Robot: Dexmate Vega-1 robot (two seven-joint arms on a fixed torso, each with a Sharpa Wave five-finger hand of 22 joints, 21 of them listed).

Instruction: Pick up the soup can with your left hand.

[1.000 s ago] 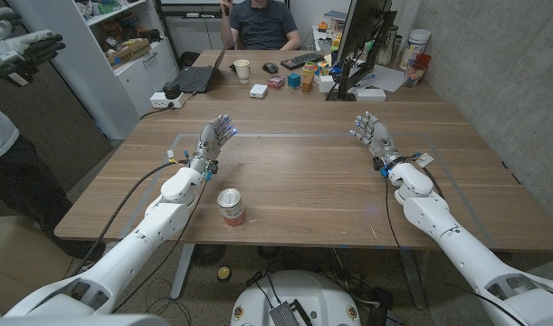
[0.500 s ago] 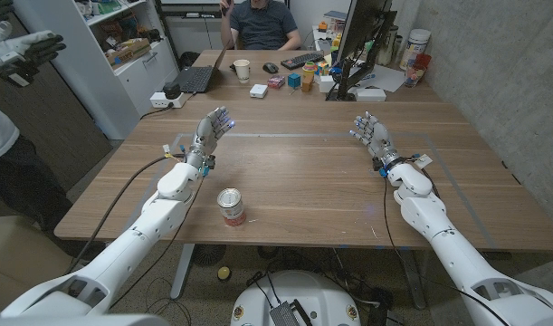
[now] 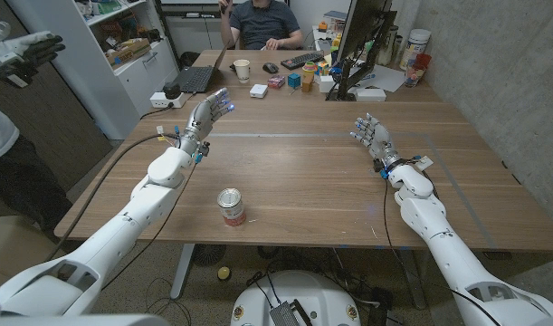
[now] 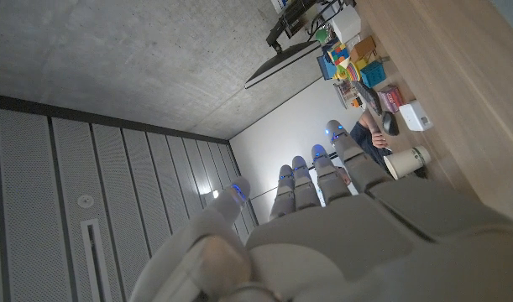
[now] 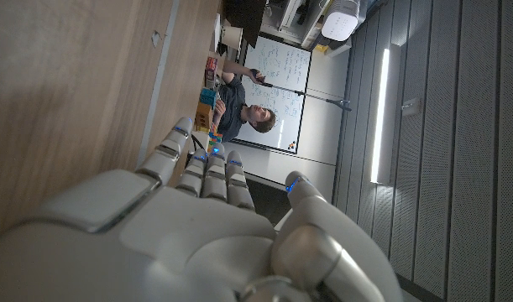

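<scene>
The soup can (image 3: 231, 206) stands upright on the bench (image 3: 312, 172), in the lower centre-left of the head view, near the bench's near edge. Its long axis is vertical, open rim upward.

The left hand (image 3: 209, 112) is raised above the bench in the upper left of the frame, fingers extended and apart, holding nothing. The can lies well apart from it: below it in the picture and slightly to the right, closer to the robot's body than the hand, beside the left forearm. The left wrist view looks past the left hand's fingers (image 4: 323, 172) toward the wall and far bench clutter.

The right hand (image 3: 372, 136) stands in the upper right of the frame, fingers apart, holding nothing, well apart from the can.

Judgement: the left hand is the nearer one. The coming move calls for reaching it farther out and up, away from the can.
</scene>
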